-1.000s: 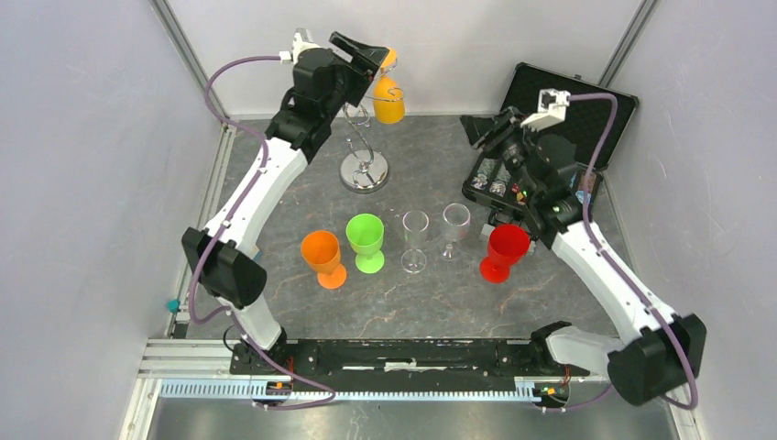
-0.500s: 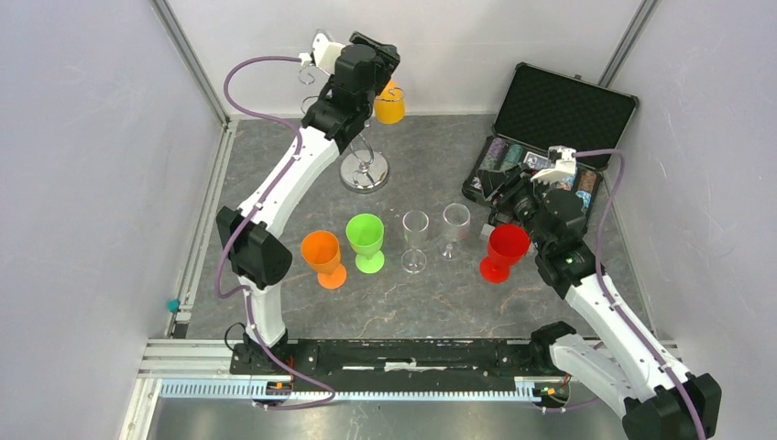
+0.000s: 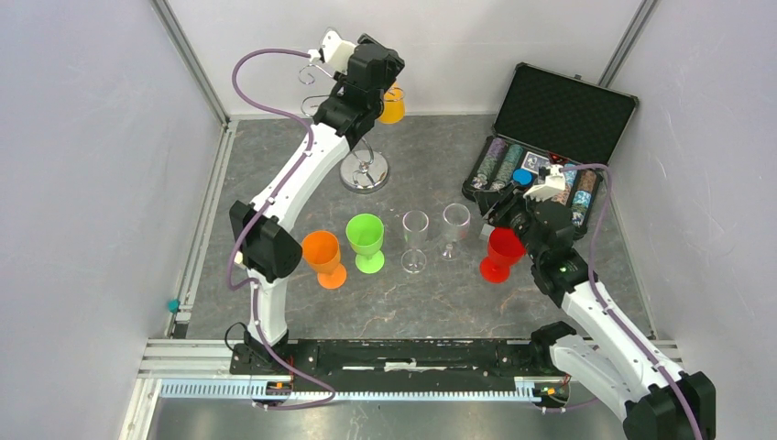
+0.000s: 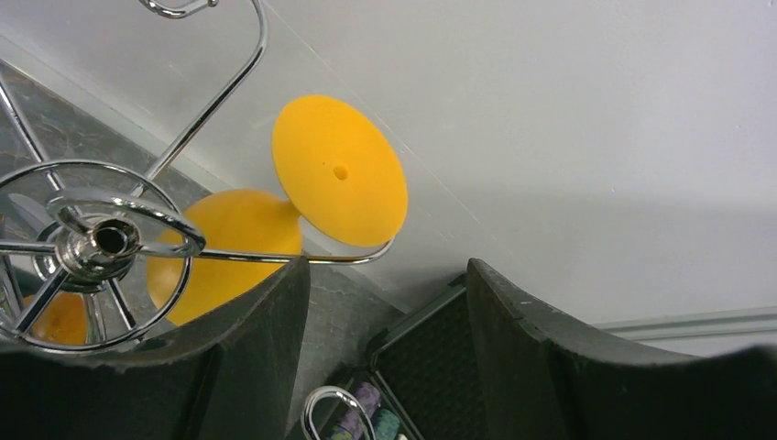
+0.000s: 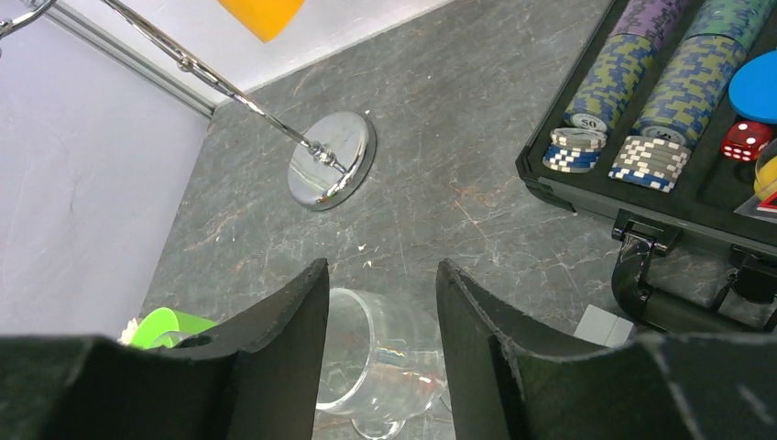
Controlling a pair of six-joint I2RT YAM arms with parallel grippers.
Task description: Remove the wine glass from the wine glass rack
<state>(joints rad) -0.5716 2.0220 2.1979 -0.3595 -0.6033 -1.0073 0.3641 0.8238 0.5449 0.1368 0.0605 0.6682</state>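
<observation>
1. Left gripper hangs with its jaws spread and nothing between them, just beside the yellow wine glass.
2. I see that glass hanging upside down, foot uppermost, from a scroll arm of the wine glass rack, far in the scene.
3. Right gripper is likewise spread and empty, over a clear glass beside the red glass, well apart from the rack.

Wine glass hangs from rack; glass row before rack, case right.
</observation>
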